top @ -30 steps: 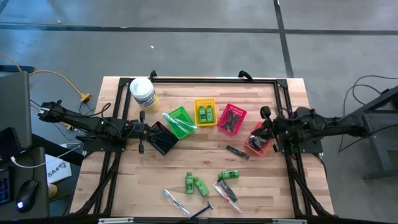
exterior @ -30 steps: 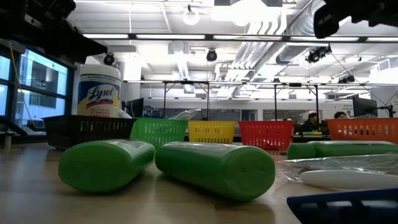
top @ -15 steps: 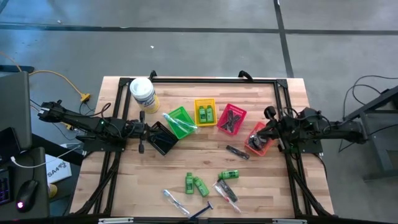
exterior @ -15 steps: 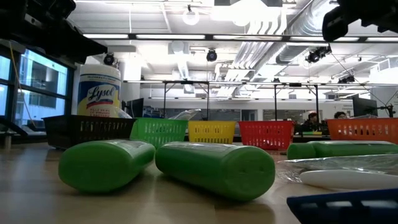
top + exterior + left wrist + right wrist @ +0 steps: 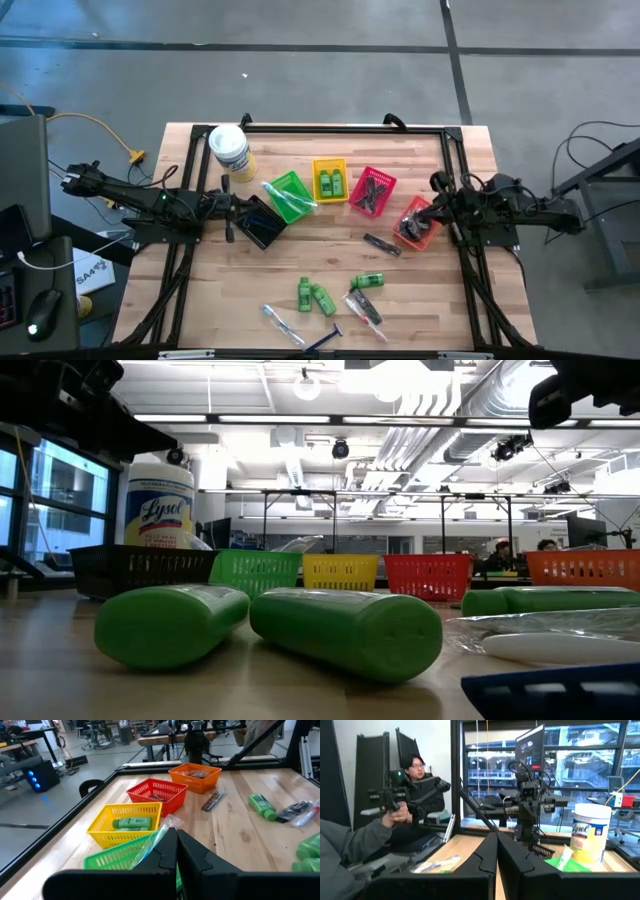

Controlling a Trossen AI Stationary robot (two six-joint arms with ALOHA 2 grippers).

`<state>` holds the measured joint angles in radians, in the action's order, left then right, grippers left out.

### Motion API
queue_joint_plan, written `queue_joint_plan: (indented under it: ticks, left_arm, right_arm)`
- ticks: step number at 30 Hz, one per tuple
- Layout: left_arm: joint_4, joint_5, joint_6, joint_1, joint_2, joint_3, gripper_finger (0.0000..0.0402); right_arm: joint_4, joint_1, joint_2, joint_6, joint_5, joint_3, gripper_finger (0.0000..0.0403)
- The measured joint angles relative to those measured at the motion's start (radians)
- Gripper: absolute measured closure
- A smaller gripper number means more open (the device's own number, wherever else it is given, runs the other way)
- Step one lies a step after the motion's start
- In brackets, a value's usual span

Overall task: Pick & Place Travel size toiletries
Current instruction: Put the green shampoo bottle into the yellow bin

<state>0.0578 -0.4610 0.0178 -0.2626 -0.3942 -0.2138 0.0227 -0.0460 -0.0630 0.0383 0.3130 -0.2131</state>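
Loose toiletries lie on the wooden table near its front edge: green mini bottles [image 5: 304, 293] [image 5: 322, 298] [image 5: 368, 281], clear tubes [image 5: 280, 322] [image 5: 365, 310], a blue-handled razor [image 5: 325, 340] and a dark item [image 5: 383, 244]. The low view shows two of the green bottles [image 5: 170, 622] [image 5: 345, 630] lying on their sides. My left gripper [image 5: 240, 209] [image 5: 176, 831] is shut and empty, level above the black basket [image 5: 262, 224]. My right gripper [image 5: 432, 207] [image 5: 496, 836] is shut and empty, above the orange basket [image 5: 415, 224].
A row of baskets crosses the table's middle: black, green [image 5: 288, 195] with a clear tube, yellow [image 5: 331, 180] with green bottles, red [image 5: 372, 190] with dark items, and orange. A white Lysol tub [image 5: 229, 147] stands far left. A black frame [image 5: 345, 128] edges the table. A person [image 5: 415, 770] sits beyond.
My right gripper has drawn back toward the table's right edge, staying shut and empty. The toiletries and baskets have not moved.
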Motion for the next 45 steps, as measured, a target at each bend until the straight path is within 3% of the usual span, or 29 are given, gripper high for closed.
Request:
queue_joint_plan:
  ticks: [7, 21, 27, 31, 45]
  left_arm:
    - [-0.001, -0.005, 0.022, 0.0, 0.02, 0.0, 0.0401]
    - [-0.011, 0.063, 0.111, 0.0, 0.24, 0.0, 0.0402]
    - [-0.033, 0.066, 0.117, 0.0, 0.246, 0.004, 0.0402]
    - [0.055, 0.067, 0.139, 0.0, 0.249, 0.054, 0.0401]
    - [0.018, 0.066, 0.141, 0.0, 0.256, 0.084, 0.0402]
  right_arm:
    - [-0.07, 0.0, 0.032, -0.006, 0.003, 0.0, 0.0399]
    - [-0.1, 0.0, 0.052, -0.006, 0.007, 0.009, 0.0399]
    - [-0.061, 0.0, 0.056, -0.017, 0.0, 0.04, 0.0399]
    - [-0.036, 0.0, 0.056, -0.016, 0.0, 0.054, 0.0399]
    - [-0.08, 0.0, 0.056, -0.006, 0.0, 0.054, 0.0399]
